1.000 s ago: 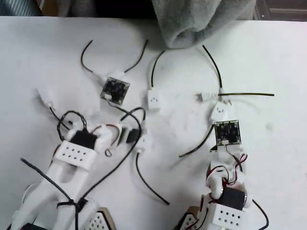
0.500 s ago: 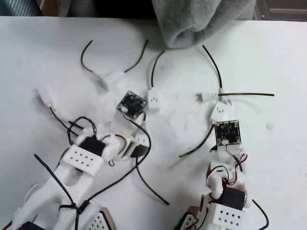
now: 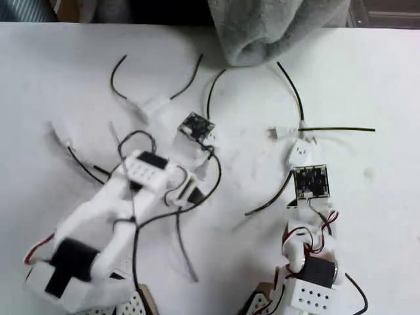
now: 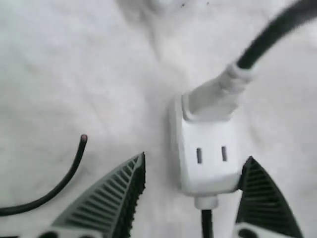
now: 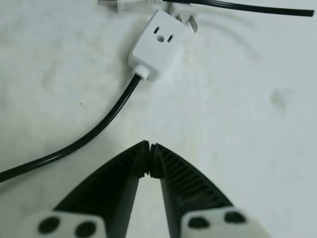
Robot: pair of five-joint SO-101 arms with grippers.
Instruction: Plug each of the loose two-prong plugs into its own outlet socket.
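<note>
Since the left gripper probably means to brace its target, its fingers stand spread either side of a white two-slot outlet socket. The slots face up, and the socket touches one finger and sits apart from the other. A black cord leaves the socket's far end. A white stub with cord points back at the gripper; cannot tell if that is a seated plug. Right gripper is pressed together and empty, short of a second socket, with a loose two-prong plug just beyond. Versus earlier, the left arm has lowered over the middle socket; the right arm is unmoved.
</note>
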